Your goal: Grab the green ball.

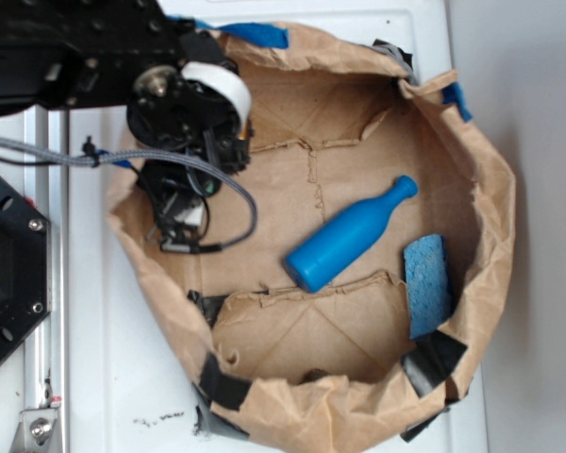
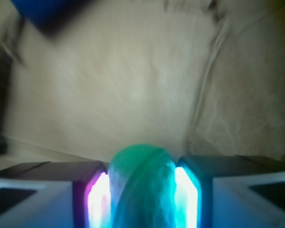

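No brand, label or writing can be read on anything here. A wide brown paper bag, its rim rolled down and patched with black tape and blue tape, sits open on a white table. On its creased floor lie a blue bottle, on its side near the middle, and a blue sponge against the wall, just beside the bottle's neck. The black robot arm reaches into the bag's far side. In the wrist view the gripper is clamped on the green ball, both fingers pressing its sides.
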Available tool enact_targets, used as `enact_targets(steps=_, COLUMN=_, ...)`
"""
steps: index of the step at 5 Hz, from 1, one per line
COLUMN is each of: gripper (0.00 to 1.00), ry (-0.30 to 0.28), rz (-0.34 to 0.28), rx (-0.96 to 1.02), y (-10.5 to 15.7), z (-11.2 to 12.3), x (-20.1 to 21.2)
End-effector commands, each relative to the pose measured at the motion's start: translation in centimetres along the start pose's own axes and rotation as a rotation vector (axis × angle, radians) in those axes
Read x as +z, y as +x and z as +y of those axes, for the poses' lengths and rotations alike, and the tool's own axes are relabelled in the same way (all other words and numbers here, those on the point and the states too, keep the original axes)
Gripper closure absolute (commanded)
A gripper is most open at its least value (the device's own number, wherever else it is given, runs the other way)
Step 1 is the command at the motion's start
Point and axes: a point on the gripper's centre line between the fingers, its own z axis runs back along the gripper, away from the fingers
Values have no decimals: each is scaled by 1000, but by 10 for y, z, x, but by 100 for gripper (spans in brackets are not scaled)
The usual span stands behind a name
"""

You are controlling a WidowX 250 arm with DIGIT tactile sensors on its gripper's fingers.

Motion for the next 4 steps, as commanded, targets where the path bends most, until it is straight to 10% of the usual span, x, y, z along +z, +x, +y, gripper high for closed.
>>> enact_targets(steps=1, gripper=100, ry=30, rz=-147, rx=25, y=47, z=-38, x=83)
enact_targets(steps=4, gripper=100, ry=71, rz=-177, rx=74, y=57, z=-43, x=123)
